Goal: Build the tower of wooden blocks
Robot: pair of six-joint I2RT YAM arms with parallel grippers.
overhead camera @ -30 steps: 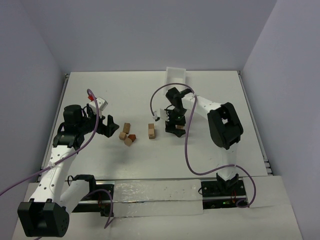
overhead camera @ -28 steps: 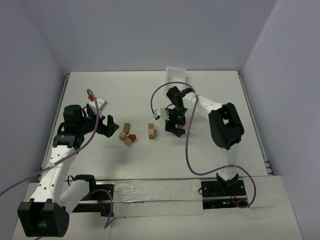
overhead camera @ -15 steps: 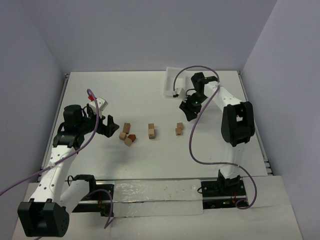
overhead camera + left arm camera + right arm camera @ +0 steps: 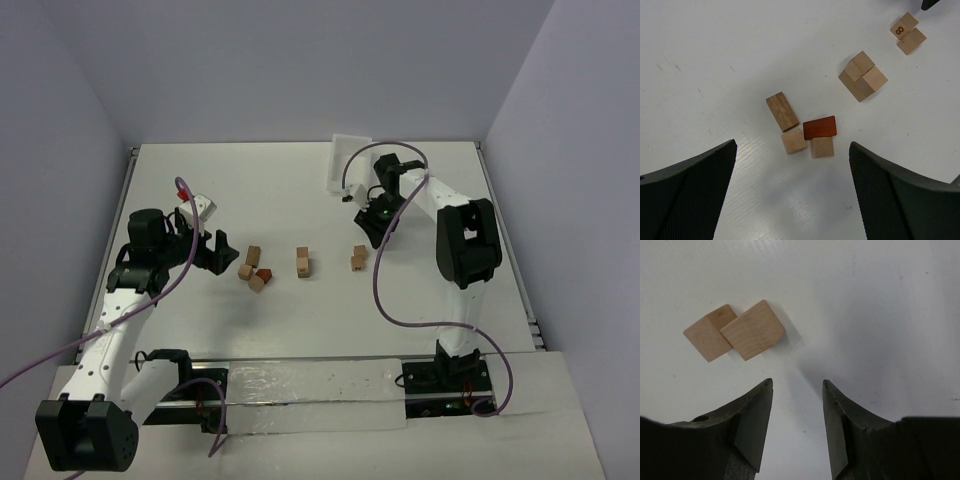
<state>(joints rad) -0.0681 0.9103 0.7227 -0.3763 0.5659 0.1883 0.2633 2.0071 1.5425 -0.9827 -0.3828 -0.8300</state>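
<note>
The wood block tower [image 4: 302, 262] is sitting as just a short stack on the tabletop [image 4: 200, 180], two pale cubes riding on the block beneath. Left of that stack, four loose blocks [image 4: 256, 270] are lying bunched together, a reddish one among them. Right of the stack, a pair of tan cubes [image 4: 358, 258] is resting side by side, touching. The right gripper [image 4: 796, 390] is hovering just beyond that pair, jaws partly apart, gripping nothing. The left gripper [image 4: 224, 251] is hanging left of the stack beside the loose blocks, jaws spread wide, empty. The white tray [image 4: 345, 165] is lying well behind the stack, to its right.
</note>
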